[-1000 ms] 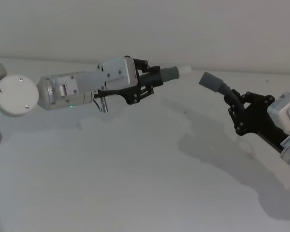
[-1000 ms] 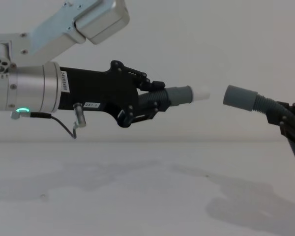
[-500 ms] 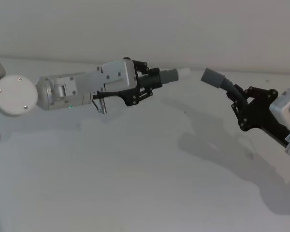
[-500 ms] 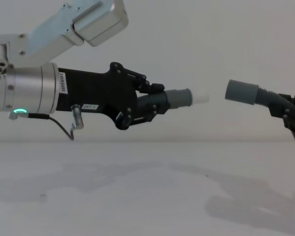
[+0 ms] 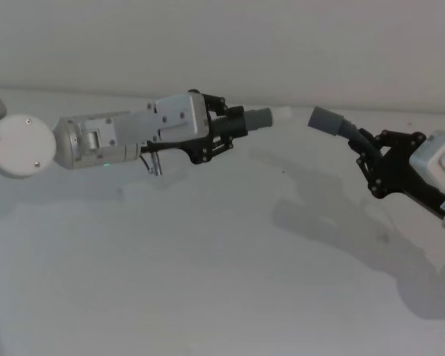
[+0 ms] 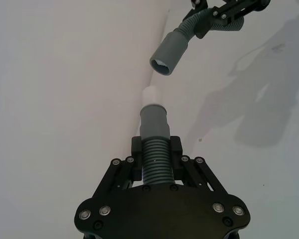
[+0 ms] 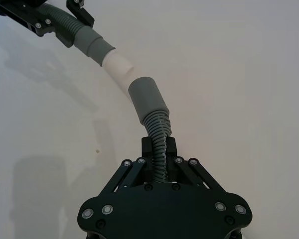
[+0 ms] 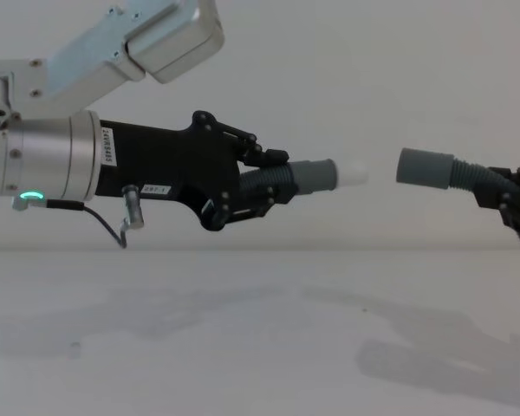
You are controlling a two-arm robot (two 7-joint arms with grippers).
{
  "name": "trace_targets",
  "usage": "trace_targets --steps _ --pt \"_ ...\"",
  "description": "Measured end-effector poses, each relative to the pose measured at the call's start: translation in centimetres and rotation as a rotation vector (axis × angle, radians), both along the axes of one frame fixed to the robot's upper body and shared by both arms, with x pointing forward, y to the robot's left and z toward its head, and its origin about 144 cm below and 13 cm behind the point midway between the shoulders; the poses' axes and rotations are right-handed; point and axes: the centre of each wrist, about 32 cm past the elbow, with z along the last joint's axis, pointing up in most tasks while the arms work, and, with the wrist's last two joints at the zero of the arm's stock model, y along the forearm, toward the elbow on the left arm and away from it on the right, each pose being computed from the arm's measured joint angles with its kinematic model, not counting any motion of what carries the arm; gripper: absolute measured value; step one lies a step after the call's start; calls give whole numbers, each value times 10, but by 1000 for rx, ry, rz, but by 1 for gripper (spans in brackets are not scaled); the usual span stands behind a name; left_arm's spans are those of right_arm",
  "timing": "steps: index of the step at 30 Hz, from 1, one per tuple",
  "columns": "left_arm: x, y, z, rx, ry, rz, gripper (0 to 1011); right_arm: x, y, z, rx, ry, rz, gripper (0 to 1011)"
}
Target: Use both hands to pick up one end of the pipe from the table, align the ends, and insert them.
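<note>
Both pipe pieces hang in the air above the white table (image 5: 208,282), held near its far edge by the wall. The left gripper (image 5: 224,131) is clamped on the ribbed bend of the pale-tipped piece (image 5: 261,118). The right gripper (image 5: 372,162) is clamped on the open-cuffed piece (image 5: 328,121). The two cuffs face each other, near but apart, with only the pale tip between them. In the chest view, the right gripper is cut off at the frame's edge.
</note>
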Motion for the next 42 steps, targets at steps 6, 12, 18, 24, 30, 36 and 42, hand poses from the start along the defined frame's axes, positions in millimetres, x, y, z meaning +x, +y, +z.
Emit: trace_targets --steps 6,12,18,24,30,36,42 --pt "0 0 0 2 1 -1 320 3 1 5 -21 11 2 147" --pt "0 0 0 3 2 -1 320 7 3 9 -40 15 10 147" --pt "0 0 0 4 2 -2 320 10 6 12 -53 20 20 147" --pt "0 1 0 4 2 -2 320 13 8 13 -63 20 27 147" --pt "0 1 0 4 2 -2 320 16 9 15 -68 18 29 147" --pt "0 1 0 4 2 -2 320 19 10 16 -72 19 31 147" --pt "0 1 0 4 2 -1 320 20 11 16 -80 22 35 147"
